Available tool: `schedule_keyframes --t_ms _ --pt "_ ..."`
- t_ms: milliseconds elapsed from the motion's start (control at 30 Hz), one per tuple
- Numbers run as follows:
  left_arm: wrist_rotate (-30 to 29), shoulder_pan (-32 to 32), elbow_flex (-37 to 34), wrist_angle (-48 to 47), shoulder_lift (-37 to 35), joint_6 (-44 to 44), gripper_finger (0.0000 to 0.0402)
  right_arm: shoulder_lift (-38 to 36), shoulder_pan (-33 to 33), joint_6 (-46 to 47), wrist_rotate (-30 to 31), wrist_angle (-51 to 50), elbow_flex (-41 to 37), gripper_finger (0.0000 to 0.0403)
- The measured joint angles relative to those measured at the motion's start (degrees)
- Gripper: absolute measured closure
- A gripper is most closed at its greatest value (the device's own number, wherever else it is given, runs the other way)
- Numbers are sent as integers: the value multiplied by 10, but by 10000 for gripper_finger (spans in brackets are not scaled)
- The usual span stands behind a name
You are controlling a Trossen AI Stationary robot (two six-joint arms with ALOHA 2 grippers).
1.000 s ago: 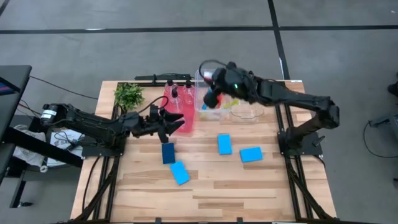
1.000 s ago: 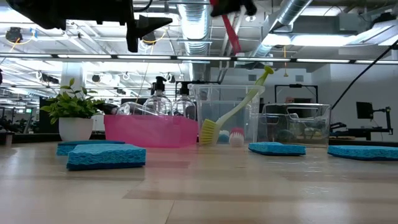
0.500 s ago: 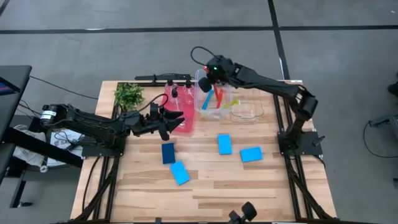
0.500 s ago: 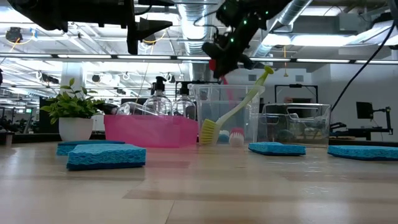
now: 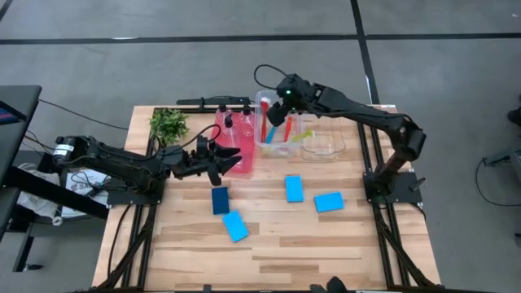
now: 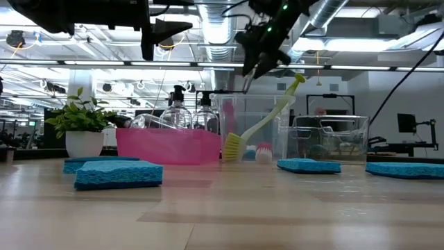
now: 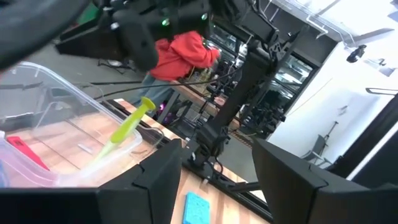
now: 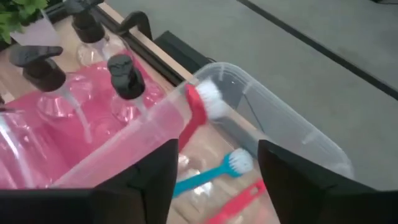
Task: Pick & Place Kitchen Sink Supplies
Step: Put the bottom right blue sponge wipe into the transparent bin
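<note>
At upper centre of the high view, the right gripper [image 5: 286,91] hovers over the clear bin [image 5: 262,142] with its fingers spread and nothing between them. Below it in that bin lie the red brush [image 8: 202,106], leaning on the bin wall with its white bristles up, the blue brush [image 8: 214,171] flat on the floor and the yellow-green brush [image 6: 267,118] propped across the rim. These brushes look light, stiff and thin, likely slippery on the plastic handle; mid-handle seems the best hold. Four blue sponges [image 5: 294,188] lie on the table lower in frame, soft and squashable, best pinched across the short sides. Left of centre, the left gripper [image 5: 226,157] waits by the pink tray [image 5: 242,165] of bottles [image 8: 127,84], jaws parted and empty
</note>
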Motion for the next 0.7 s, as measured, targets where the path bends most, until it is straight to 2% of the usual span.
schedule_keyframes --t_ms 233,367,467,700 --pt "0 -23 0 -4 0 1 202 -90 26 6 3 -56 0 181" --pt "1 -39 0 -35 0 5 202 -159 66 7 3 -57 0 182" --pt "1 -49 0 -93 0 15 202 -211 110 5 10 -57 0 184" --pt "0 -79 0 -298 0 37 202 -300 242 -17 17 -97 1 183"
